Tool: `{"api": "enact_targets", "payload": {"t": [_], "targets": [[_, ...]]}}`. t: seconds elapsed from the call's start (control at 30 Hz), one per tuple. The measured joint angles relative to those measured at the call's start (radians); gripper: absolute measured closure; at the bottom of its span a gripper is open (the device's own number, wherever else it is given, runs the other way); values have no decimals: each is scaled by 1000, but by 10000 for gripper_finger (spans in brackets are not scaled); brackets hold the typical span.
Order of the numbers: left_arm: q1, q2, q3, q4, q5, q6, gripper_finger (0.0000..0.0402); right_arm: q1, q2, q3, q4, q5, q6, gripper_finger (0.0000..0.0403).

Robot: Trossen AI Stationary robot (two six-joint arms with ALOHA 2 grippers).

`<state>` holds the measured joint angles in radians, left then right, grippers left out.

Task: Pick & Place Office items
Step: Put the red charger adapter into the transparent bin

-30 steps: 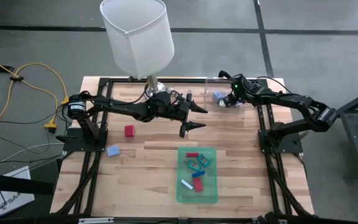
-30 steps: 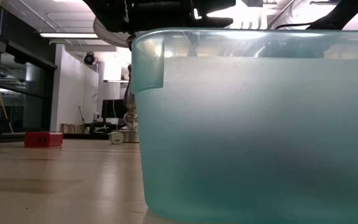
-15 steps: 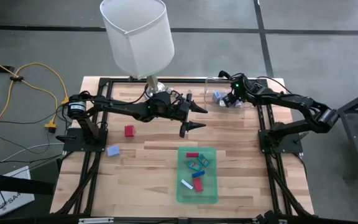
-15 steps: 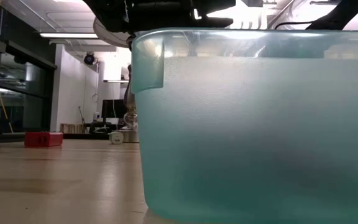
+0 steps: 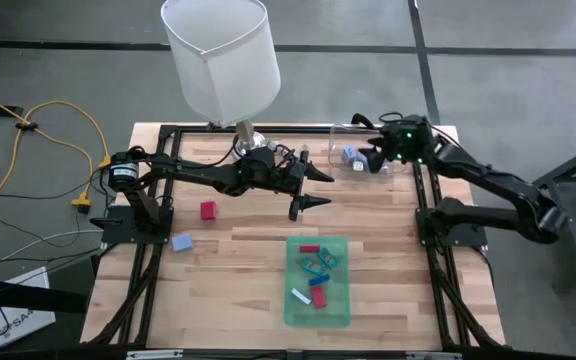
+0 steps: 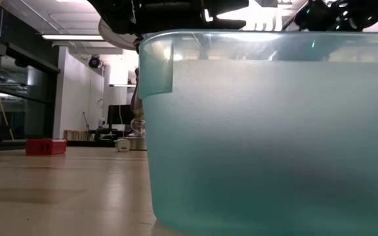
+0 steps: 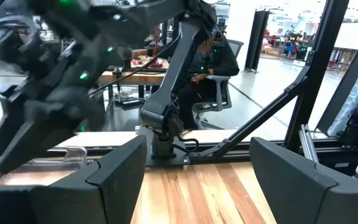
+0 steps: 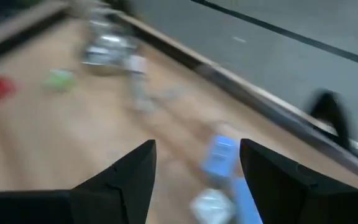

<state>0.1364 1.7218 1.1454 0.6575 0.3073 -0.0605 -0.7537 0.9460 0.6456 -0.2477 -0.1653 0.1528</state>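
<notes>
Your right gripper (image 5: 368, 158) hung parted and empty over the clear container (image 5: 353, 140) holding blue office items (image 5: 351, 155); the release looked complete. Left gripper (image 5: 313, 188) waited, parted, mid-table. Next, fetch from the green tray (image 5: 339, 312).

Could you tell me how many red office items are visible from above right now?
3: a red block on the bare wood left of centre, and two red pieces in the green tray. Others may be hidden.

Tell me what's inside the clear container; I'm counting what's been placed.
Inside the clear container, a few blue and white pieces show. The right gripper covers part of it, so no exact count.
</notes>
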Motion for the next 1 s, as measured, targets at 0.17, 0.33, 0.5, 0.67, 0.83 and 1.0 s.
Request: {"api": "enact_targets", "payload": {"t": [0.17, 0.33, 0.5, 0.67, 0.83, 1.0], "targets": [[0, 0, 0, -20, 0, -18, 124, 79, -68, 0, 26, -161, 0, 183], [0, -27, 0, -104, 0, -36, 124, 181, -76, 0, 54, -231, 0, 183], [-6, -82, 0, -240, -2, -25, 124, 301, -69, 0, 52, -227, 3, 183], [-70, -97, 0, -317, -39, -12, 124, 435, -68, 0, 83, -199, 34, 183], [-165, -98, 0, -343, -165, 38, 124, 587, -48, 0, 152, -128, 44, 183], [-220, -123, 0, -397, -232, 2, 124, 701, -14, 0, 179, -53, 37, 183]]}}
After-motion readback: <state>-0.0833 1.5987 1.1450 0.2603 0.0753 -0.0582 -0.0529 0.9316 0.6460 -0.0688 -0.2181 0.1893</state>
